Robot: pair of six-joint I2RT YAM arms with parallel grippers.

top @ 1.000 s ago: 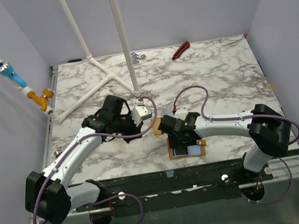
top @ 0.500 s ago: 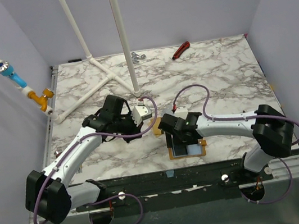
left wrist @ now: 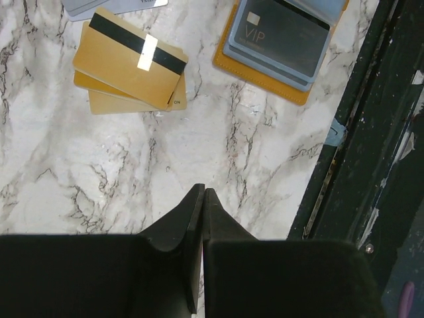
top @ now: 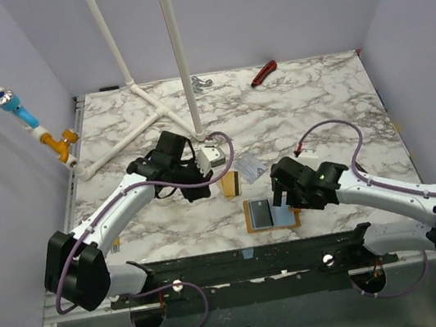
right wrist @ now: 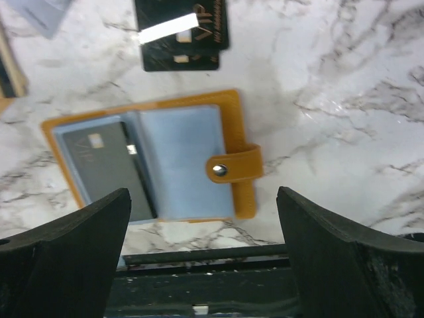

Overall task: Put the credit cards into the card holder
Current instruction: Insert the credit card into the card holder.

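Card holder [right wrist: 159, 162] lay open on the marble worktop [top: 318, 114] near the front edge, dark VIP card [right wrist: 106, 169] already tucked in its left sleeve. Gold-tan cards [left wrist: 129, 63] sat stacked just beside it, pale grey ones [top: 250, 168] a bit further back, plus a black card [right wrist: 182, 33] close above the holder. Left hand [left wrist: 202, 199] pressed together with nothing in it over bare marble, right hand [right wrist: 202, 228] spread wide above the holder, touching nothing.

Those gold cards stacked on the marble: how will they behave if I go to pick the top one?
The gold cards look thin, stiff and flat on the marble table, so probably little edge to pinch. Fanned in a loose stack, the top one will likely slide over the others when pushed.
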